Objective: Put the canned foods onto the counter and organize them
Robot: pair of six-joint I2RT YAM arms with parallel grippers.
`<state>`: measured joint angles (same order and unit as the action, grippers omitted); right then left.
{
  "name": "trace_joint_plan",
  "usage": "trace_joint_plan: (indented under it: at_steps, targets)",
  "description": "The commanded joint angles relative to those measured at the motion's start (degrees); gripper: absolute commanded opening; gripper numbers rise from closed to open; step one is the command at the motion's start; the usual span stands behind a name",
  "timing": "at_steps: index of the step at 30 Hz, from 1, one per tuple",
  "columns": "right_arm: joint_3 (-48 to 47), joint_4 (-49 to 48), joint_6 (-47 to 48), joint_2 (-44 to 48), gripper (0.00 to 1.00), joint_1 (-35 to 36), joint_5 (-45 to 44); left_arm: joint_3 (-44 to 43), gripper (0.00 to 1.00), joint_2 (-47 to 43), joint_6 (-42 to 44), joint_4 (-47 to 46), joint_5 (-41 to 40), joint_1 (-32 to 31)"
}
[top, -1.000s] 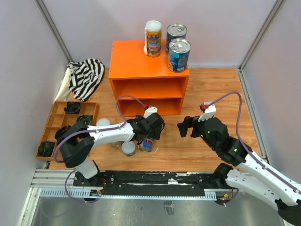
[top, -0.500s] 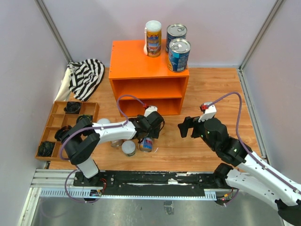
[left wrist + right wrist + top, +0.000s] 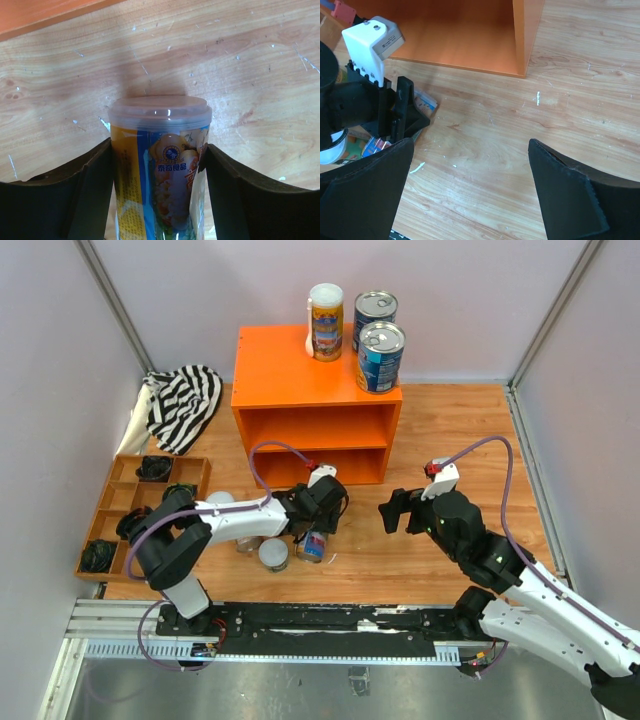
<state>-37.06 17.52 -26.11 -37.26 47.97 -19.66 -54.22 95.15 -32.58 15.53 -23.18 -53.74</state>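
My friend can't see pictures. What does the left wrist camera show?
A slim can with a clear lid and a yellow-and-blue label sits between the left gripper's two black fingers, which touch its sides. Behind it is scratched wooden table, with a strip of the orange counter at the top left.

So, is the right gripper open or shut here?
Open: the right gripper shows its fingers wide apart in the wrist view, with only the wooden table between them.
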Motion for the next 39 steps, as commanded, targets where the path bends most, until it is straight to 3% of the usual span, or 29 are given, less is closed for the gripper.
trace_joint_plan:
  at_steps: [1, 10, 18, 29, 39]
  targets:
    - [0.9, 0.5, 0.5, 0.8, 0.97, 0.2, -1.8, 2.1, 0.02, -6.9, 1.5, -4.6, 1.7, -0.8]
    - [0.8, 0.7, 0.3, 1.0, 0.97, 0.2, -2.1, 5.4, 0.0, -19.9, 5.2, -10.0, -1.9, -4.7]
    - [0.3, 1.0, 0.3, 1.1, 0.97, 0.1, -2.2, 5.3, 0.0, -26.1, 6.9, -10.0, -5.9, -7.8]
    - [-0.2, 1.2, 0.9, 1.0, 0.97, 0.1, -2.9, -4.3, 0.0, -33.6, 9.9, -5.2, -19.4, -15.3]
    - [0.7, 0.9, 0.5, 1.7, 0.97, 0.1, -3.0, -10.2, 0.0, -37.4, 19.4, -13.2, -27.7, -19.4]
